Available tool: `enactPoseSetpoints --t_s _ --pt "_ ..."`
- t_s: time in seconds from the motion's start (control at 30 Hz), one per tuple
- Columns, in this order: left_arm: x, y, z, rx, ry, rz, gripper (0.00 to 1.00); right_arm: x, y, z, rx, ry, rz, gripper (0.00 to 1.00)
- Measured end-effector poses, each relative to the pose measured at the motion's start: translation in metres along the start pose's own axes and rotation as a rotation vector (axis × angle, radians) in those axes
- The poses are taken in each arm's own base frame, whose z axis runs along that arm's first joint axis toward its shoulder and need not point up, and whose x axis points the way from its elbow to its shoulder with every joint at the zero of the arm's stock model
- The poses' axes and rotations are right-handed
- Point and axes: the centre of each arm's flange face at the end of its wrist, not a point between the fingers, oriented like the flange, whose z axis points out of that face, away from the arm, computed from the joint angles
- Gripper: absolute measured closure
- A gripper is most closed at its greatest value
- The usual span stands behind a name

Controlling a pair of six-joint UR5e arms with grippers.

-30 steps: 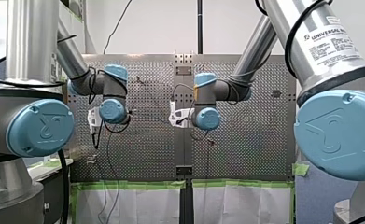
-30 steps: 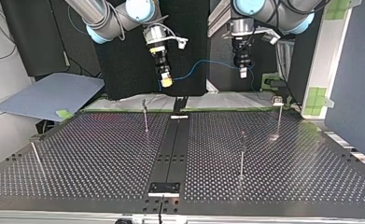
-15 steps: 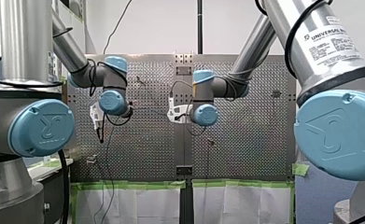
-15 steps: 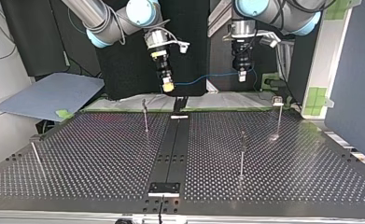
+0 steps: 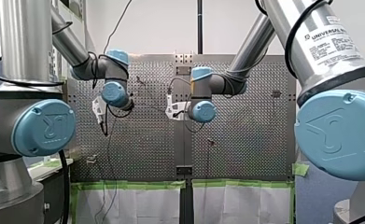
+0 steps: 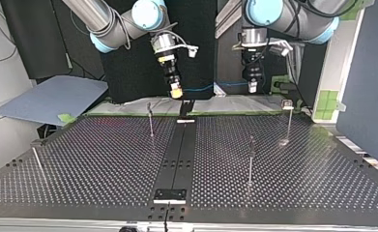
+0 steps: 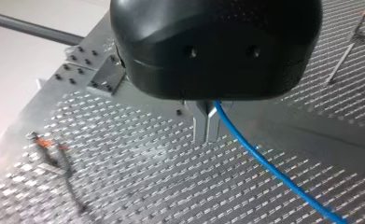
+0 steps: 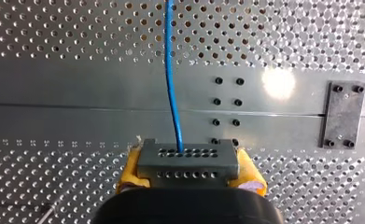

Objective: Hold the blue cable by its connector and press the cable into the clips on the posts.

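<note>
Sequence: top view, left to right.
Outer left post point(image 6: 36, 162): leaning, well apart from both grippers. Clip too small to make out.
Rear left post point(image 6: 150, 118): upright, just below right gripper. Judged the nearest clip target.
Right gripper point(image 6: 176, 93): yellow pads point(image 8: 129, 170) clamped on grey connector point(image 8: 188, 158), fixing the cable end for pressing.
Blue cable point(image 6: 210, 87): strung nearly level between grippers, above far edge of table point(image 6: 104, 159). Not yet in any clip.
Centre post point(image 6: 250, 159): upright, nearer the camera, apart from cable.
Left gripper point(image 6: 252, 88): metal fingers point(image 7: 200, 126) closed together on cable, apparently for tension. Pinch point hidden under gripper body.
Rear right post point(image 6: 288, 121): upright, beside left gripper.
Cable beyond left gripper: not traceable.
</note>
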Motion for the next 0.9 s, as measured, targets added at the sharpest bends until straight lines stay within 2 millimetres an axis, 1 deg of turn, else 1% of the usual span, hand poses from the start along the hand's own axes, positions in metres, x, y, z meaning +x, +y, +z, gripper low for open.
enactPoseSetpoints --t_s 0.07,0.23,0.33,0.43,0.47,0.6,0.73,0.9 --pt "-0.012 0.001 0.006 -0.018 -0.016 -0.012 1.00 0.000 -0.001 0.000 0.001 0.000 0.000 1.00" --pt "-0.030 0.005 0.024 -0.038 -0.021 -0.021 1.00 0.002 -0.004 0.000 0.007 0.002 0.000 1.00" --pt "-0.045 0.001 0.027 -0.036 -0.035 -0.008 1.00 0.002 -0.005 -0.001 0.009 -0.001 0.000 1.00" --pt "-0.056 -0.007 0.021 -0.024 -0.043 0.013 1.00 0.003 -0.006 0.000 0.010 0.001 0.000 1.00" --pt "-0.058 -0.010 0.019 -0.019 -0.040 0.018 1.00 0.004 -0.007 0.001 0.011 0.002 0.000 1.00" --pt "-0.055 -0.019 0.011 0.001 -0.010 0.038 1.00 0.005 -0.008 0.002 0.013 0.006 0.002 1.00" --pt "-0.059 -0.028 -0.003 0.020 0.003 0.065 1.00 0.006 -0.008 0.002 0.013 0.008 0.005 1.00" --pt "-0.058 -0.031 -0.013 0.024 0.034 0.088 1.00 0.008 -0.009 0.004 0.014 0.012 0.009 1.00"
